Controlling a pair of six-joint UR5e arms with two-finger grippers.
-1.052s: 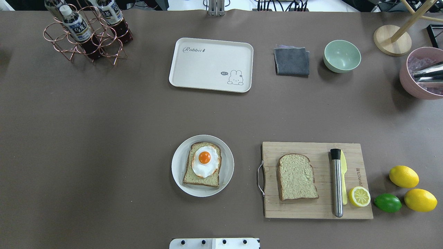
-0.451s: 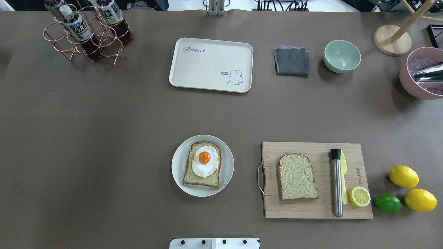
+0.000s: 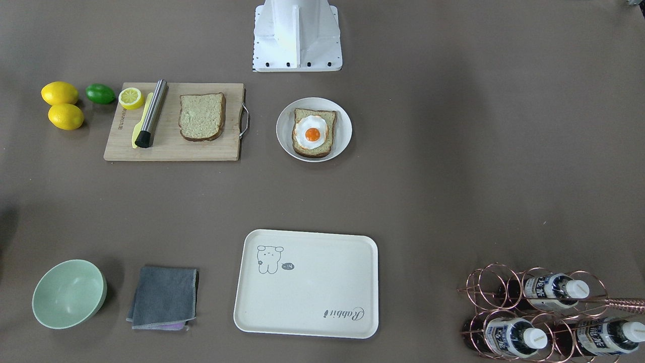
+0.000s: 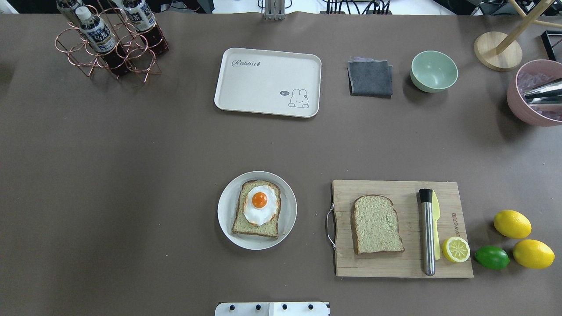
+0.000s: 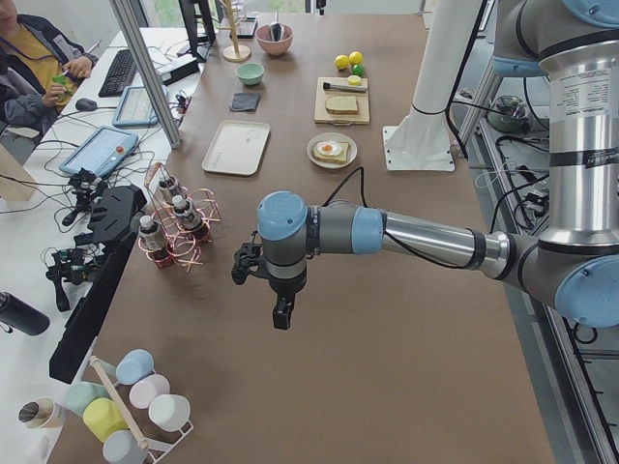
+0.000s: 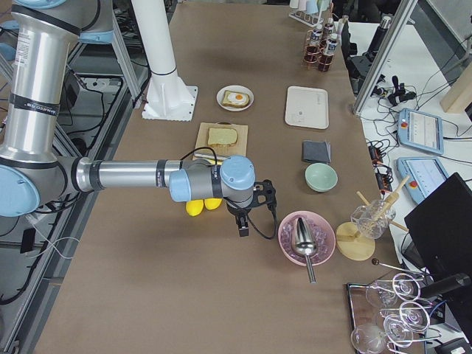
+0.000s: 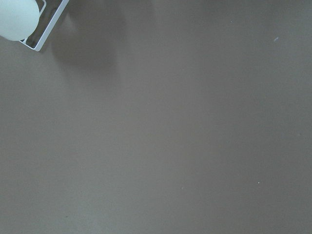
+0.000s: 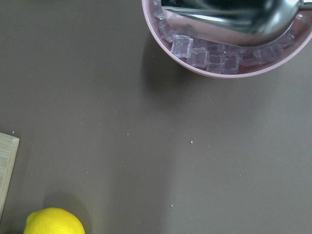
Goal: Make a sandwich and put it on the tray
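The left gripper (image 5: 280,317) hangs over bare table past the bottle rack (image 4: 109,48), far from the food. How far it is open I cannot tell. In the middle, the egg-topped slice (image 4: 246,226) sits on the plate (image 4: 226,219), with the tray (image 4: 263,83) beyond it. The bare slice (image 4: 376,224) lies on the cutting board (image 4: 386,267), its long axis pointing away from the robot. The right gripper (image 6: 243,225), opening also unreadable, hangs beyond the lemons (image 4: 512,224), so the bare slice lies to its left. The right arm looks the nearer one.
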